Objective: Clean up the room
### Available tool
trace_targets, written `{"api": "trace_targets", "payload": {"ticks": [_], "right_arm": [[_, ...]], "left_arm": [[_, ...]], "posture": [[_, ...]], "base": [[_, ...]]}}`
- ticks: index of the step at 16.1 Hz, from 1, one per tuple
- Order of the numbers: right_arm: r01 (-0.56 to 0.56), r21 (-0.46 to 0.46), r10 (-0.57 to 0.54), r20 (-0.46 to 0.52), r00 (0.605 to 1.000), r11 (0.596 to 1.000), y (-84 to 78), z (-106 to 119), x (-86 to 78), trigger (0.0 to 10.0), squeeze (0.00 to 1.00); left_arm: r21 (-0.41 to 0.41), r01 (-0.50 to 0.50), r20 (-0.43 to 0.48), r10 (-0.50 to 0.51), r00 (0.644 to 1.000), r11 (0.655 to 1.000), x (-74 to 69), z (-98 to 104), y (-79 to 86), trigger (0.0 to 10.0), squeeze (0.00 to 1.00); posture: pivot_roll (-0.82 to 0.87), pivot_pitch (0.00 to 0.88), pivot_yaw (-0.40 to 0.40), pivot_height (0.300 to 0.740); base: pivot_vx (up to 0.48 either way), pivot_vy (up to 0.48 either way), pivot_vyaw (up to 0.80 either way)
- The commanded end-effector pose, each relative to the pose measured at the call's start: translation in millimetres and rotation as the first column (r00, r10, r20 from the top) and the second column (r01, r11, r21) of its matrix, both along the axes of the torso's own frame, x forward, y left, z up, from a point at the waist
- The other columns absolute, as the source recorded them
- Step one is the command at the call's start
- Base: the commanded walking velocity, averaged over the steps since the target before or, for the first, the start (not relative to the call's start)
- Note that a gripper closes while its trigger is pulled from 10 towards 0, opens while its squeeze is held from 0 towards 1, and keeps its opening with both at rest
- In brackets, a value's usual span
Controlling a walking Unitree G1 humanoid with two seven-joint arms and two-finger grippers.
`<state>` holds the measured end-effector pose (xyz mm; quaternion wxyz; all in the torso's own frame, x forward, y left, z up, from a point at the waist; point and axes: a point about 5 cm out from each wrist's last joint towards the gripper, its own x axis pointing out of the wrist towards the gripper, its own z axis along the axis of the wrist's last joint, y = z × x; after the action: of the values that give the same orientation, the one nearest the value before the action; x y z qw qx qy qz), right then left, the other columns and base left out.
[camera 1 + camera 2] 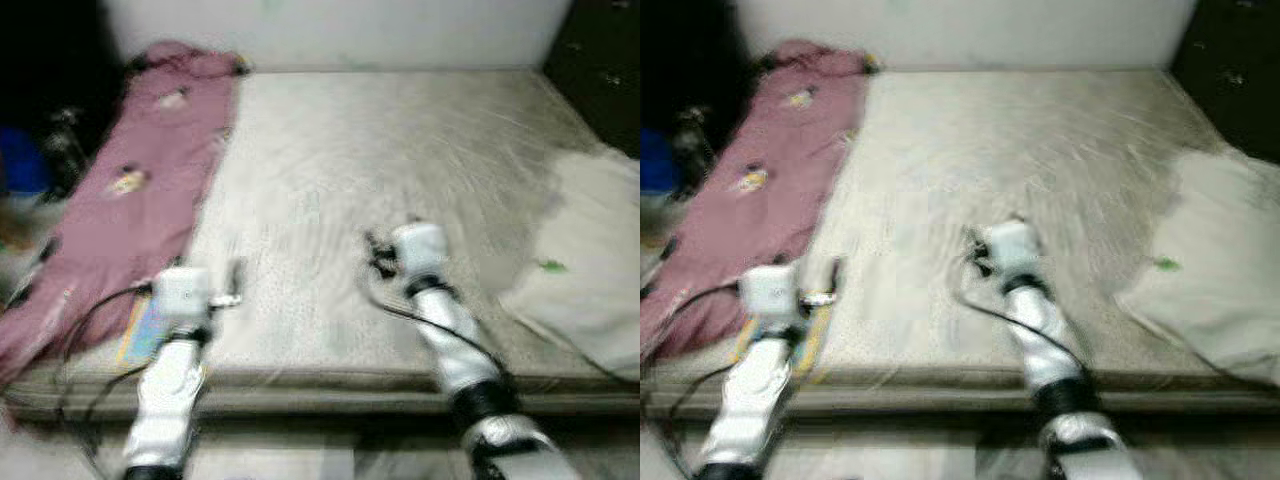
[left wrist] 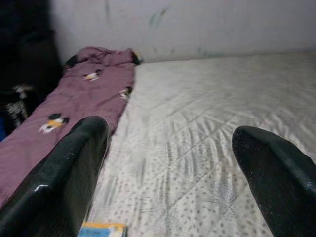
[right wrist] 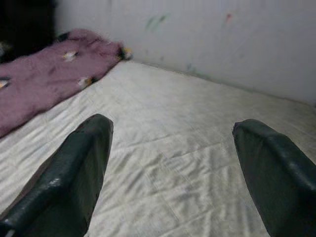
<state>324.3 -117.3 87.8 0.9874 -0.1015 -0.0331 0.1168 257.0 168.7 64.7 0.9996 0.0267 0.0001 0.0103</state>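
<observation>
Quilted off-white mattress (image 1: 380,180) spans the middle of the head view. A mauve blanket (image 1: 130,200) with small cartoon prints runs down its left side; it looks soft, light and floppy, best pinched at an edge or a bunched fold. Lower left, a thin colourful booklet (image 1: 145,330) lies by the left gripper (image 2: 168,163), fingers spread; right gripper (image 3: 173,168) likewise spread, both empty. No writing is legible

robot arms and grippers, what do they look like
Both arms are silver-white with black bands at the joints and loose black cables trailing alongside. The left gripper and right gripper each have two long, thick black fingers with rounded tips.
</observation>
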Motion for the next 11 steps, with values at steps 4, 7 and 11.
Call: {"api": "trace_targets", "payload": {"ticks": [4, 7, 11], "right_arm": [[0.058, -0.023, -0.058, -0.016, 0.998, 0.998, -21.3, -5.6, -2.2, 10.0, 0.0], [0.06, -0.023, -0.06, -0.016, 0.998, 0.998, -21.1, -6.1, -2.1, 10.0, 0.0], [0.058, -0.03, -0.058, -0.016, 0.998, 0.998, -21.8, -6.5, -1.8, 10.0, 0.0]], "left_arm": [[-0.017, 0.018, 0.013, -0.017, 1.0, 1.0, 4.8, 4.2, -13.9, 10.0, 0.0], [-0.002, 0.008, 0.012, -0.008, 1.0, 1.0, 5.2, 4.9, -13.6, 10.0, 0.0], [-0.004, 0.006, 0.009, -0.006, 1.0, 1.0, 5.9, 4.7, -15.3, 10.0, 0.0]], "posture": [[0.05, 0.0, 0.033, 0.74], [0.05, 0.0, 0.033, 0.74], [0.04, 0.0, 0.032, 0.74]], "base": [[0.0, 0.0, 0.0], [0.0, 0.0, 0.0], [0.0, -0.321, 0.0]]}}
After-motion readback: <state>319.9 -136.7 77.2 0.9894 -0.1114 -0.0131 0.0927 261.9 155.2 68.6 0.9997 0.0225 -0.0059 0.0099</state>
